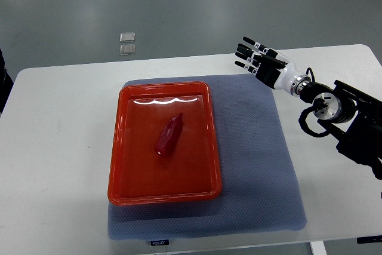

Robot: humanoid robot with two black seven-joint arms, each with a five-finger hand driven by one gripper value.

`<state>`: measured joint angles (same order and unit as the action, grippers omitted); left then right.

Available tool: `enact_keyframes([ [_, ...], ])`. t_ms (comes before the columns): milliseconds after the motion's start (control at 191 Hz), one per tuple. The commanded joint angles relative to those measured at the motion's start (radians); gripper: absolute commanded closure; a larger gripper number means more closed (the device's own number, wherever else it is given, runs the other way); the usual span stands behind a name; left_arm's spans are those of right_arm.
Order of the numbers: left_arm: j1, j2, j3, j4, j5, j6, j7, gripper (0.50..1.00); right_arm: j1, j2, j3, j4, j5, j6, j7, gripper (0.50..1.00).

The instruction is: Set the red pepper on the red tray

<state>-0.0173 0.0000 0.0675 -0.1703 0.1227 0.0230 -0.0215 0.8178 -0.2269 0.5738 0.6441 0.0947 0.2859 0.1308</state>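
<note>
One pepper (169, 134) lies inside the tray (119, 147), near its middle, tilted with its tip toward the tray's far right corner. The tray sits on a grey mat (256, 165) on a white table (54, 147). Right of the tray and beyond its far edge, the right hand (258, 59) hovers with fingers spread, holding nothing, well apart from the tray.
</note>
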Motion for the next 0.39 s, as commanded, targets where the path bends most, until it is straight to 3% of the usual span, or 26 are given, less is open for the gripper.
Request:
enact_keyframes([
  [0,0.000,0.000,0.000,0.000,0.000,0.000,0.000,0.500,-0.002,0.001,0.000,-0.001,0.000,0.001,0.027,0.587],
  [235,0.000,0.000,0.000,0.000,0.000,0.000,0.000,0.500,-0.002,0.000,0.000,-0.001,0.002,0.009,0.029,0.587],
  [382,0.000,0.000,0.000,0.000,0.000,0.000,0.000,0.500,-0.003,-0.002,0.000,-0.001,0.003,0.059,0.029,0.587],
])
